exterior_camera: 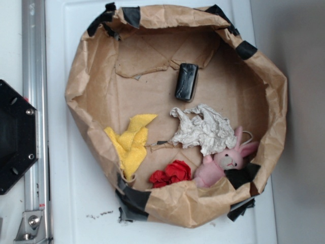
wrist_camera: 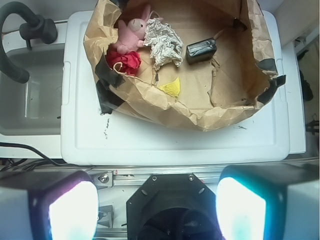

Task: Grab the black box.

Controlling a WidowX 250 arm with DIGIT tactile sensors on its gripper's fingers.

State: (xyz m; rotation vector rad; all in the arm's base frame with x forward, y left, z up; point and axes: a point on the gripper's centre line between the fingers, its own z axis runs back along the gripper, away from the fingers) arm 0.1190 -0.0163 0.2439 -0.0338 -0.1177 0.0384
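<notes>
Wrist view: hand (wrist_camera: 157,210) spread open; glossy rounded black box (wrist_camera: 201,51) on crinkled paper.

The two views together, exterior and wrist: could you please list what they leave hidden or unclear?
- Yellow cloth: in the wrist view the paper wall hides most of it.
- Gripper: absent from the exterior view; in the wrist view the pads are blurred and cut by the bottom edge.
- Black box: its underside is unseen in both views.
- Black plate: cut by the exterior view's left edge.
</notes>
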